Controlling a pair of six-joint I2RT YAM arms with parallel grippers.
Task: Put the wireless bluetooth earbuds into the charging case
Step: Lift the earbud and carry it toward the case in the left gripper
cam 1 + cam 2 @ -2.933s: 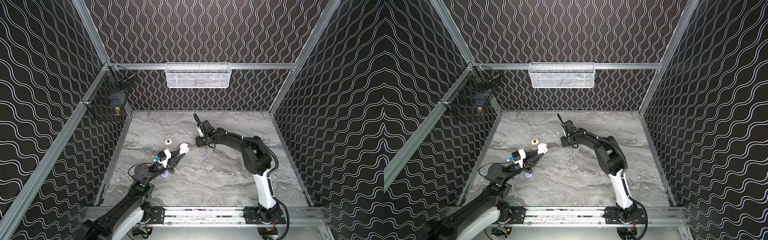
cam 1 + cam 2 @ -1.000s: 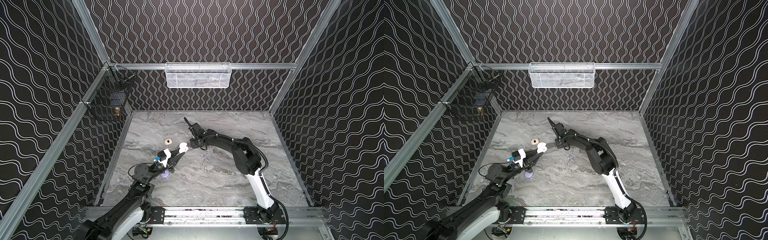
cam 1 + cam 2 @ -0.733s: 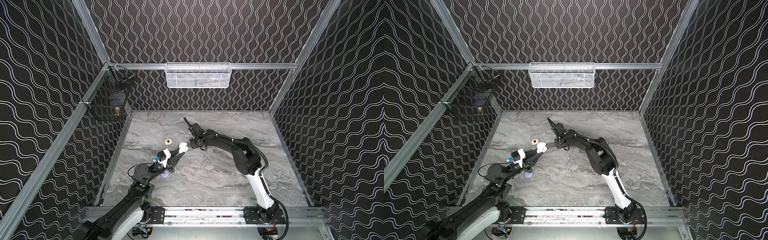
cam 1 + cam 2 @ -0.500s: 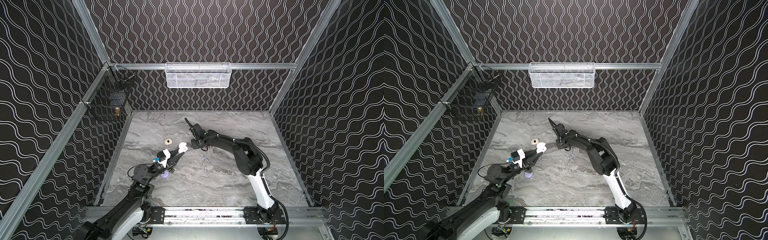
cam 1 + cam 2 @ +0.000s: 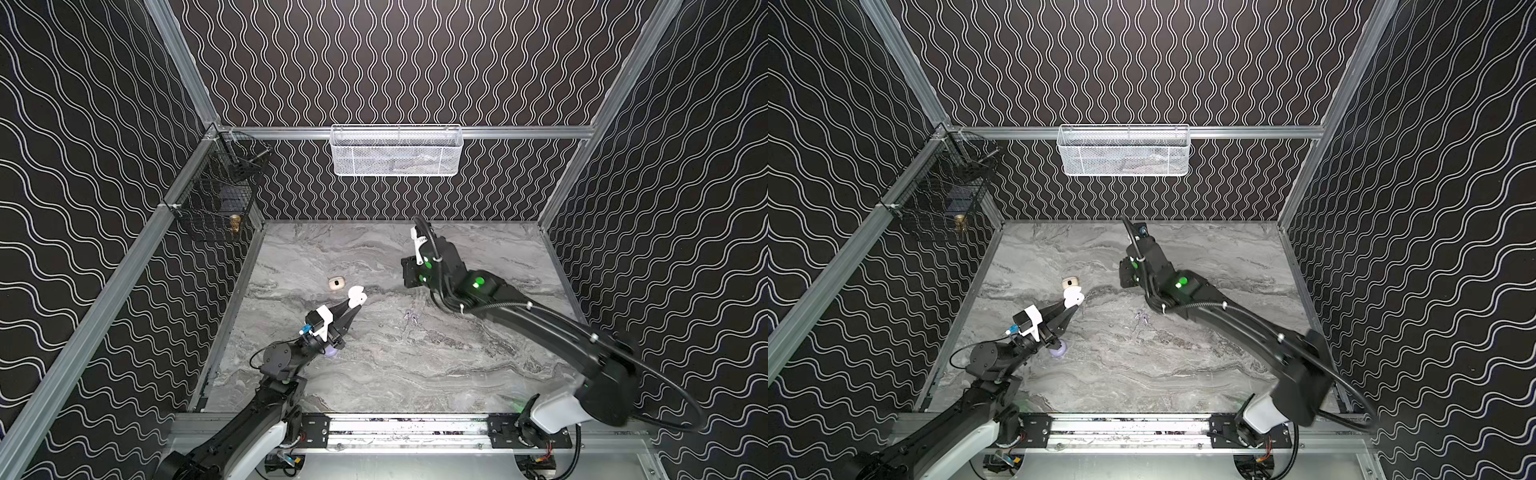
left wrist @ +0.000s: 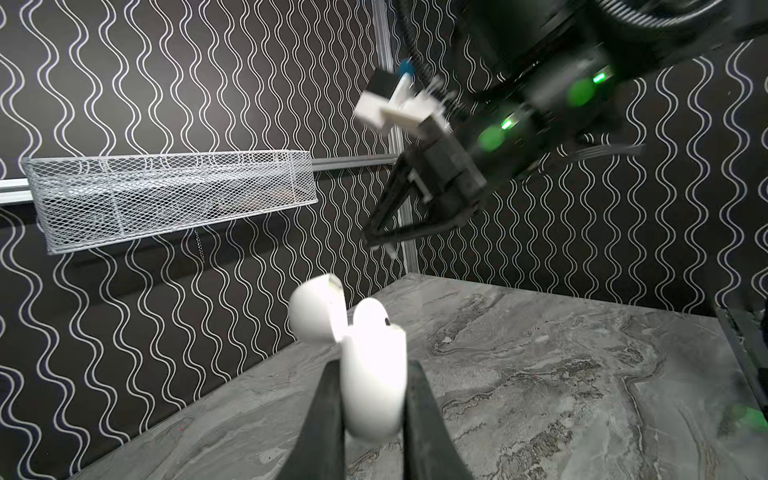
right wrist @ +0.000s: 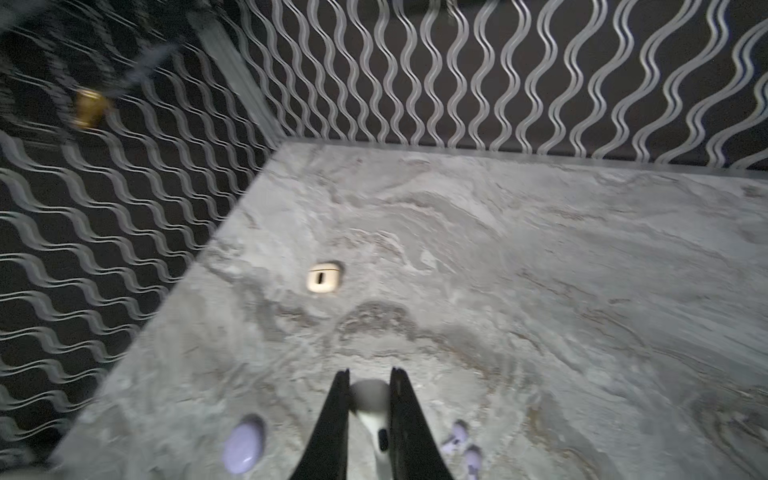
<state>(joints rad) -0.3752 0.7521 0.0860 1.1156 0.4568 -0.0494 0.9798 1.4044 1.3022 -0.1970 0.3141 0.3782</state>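
The charging case (image 6: 374, 382) is gripped, lid open, between the left fingers (image 6: 324, 424) to receive the earbud (image 7: 369, 397) pinched between the right fingers (image 7: 332, 424).

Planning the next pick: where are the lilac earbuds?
In both top views the lilac earbuds lie on the table near its middle, right of the white case in the left gripper.

Black walls (image 5: 374, 62) with white wavy lines enclose a grey marble-patterned floor (image 5: 395, 374). A white mesh basket (image 5: 397, 151) hangs on the back rail (image 5: 519, 132); a black wire basket (image 5: 216, 195) hangs left.
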